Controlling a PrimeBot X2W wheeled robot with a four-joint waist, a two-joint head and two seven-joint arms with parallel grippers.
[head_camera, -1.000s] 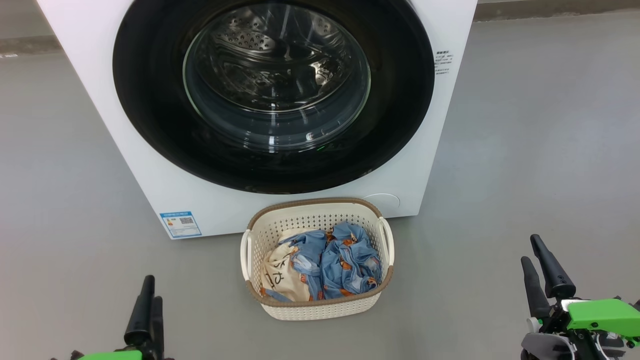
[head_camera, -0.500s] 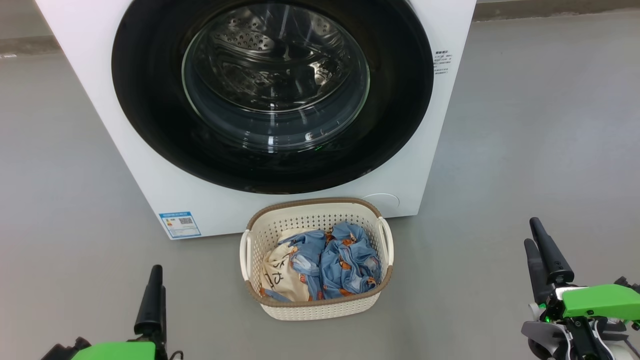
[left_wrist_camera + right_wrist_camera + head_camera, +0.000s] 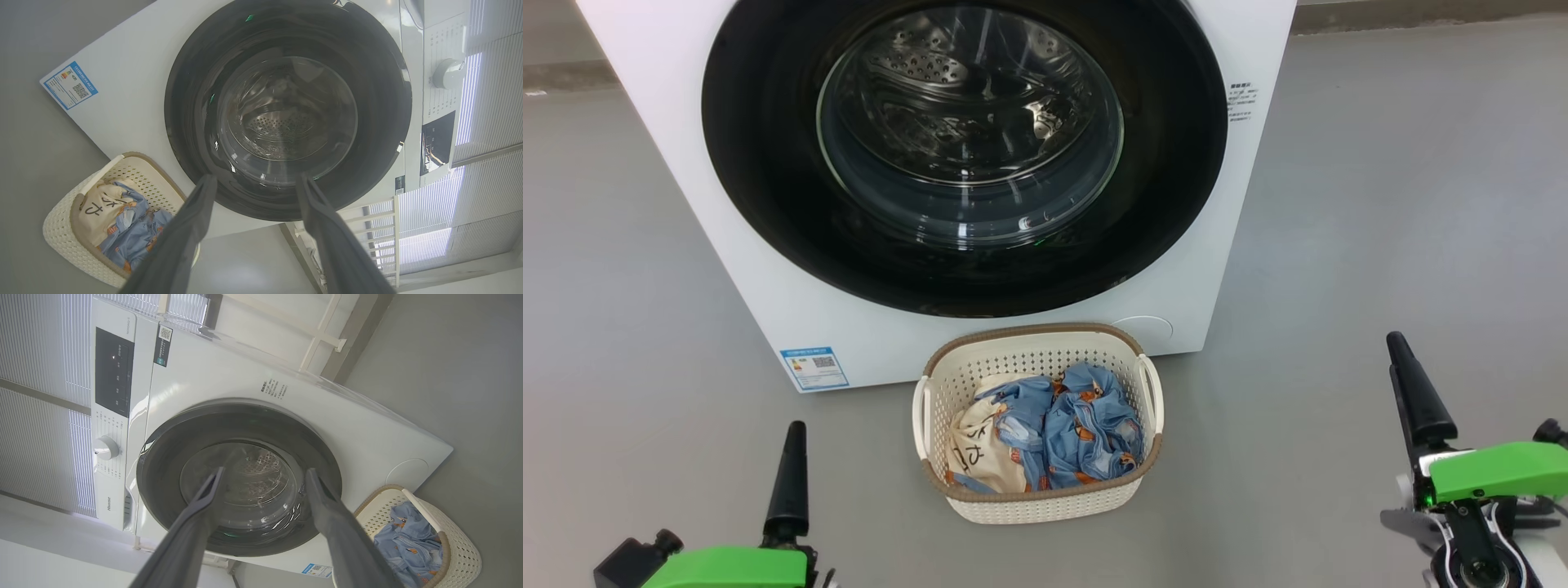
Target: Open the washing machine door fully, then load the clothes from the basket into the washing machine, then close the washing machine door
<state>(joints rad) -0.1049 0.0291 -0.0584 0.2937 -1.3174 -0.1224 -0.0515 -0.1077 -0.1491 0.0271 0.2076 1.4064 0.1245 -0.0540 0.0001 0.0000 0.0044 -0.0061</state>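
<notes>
So, head view first: the big white front-loading washing machine (image 3: pixel 727 163) takes up the 12 o'clock side. Its large round door (image 3: pixel 768 212), with a glossy black rim and a clear glass bowl, is shut flat against the front, and the steel perforated drum (image 3: pixel 947 90) shows through the glass. A blue label sticker (image 3: pixel 814 367) sits low on the front, about 8 o'clock from the door. Just in front of the machine on the grey floor (image 3: pixel 1380 204), 6 o'clock from the door, is the small cream perforated plastic basket (image 3: pixel 1037 508) with a brown woven-look rim. The clothes (image 3: pixel 1078 429), a blue printed bundle plus a cream cloth with dark lettering, lie inside it. At 7 o'clock of the frame is the left gripper (image 3: pixel 792 457), and at 4 o'clock the right gripper (image 3: pixel 1409 384), both well apart from the basket. Left wrist view: the long dark fingers (image 3: pixel 184 237) are spread wide with nothing between them, so the jaws are released. The door is dead ahead and the basket is at 8 o'clock. Right wrist view: this gripper's jaws are wide apart and empty too, with the door ahead. The basket and clothes are at 4 o'clock, and a round white knob (image 3: pixel 105 448) and dark control panel (image 3: pixel 112 384) are around 9 to 10 o'clock.
</notes>
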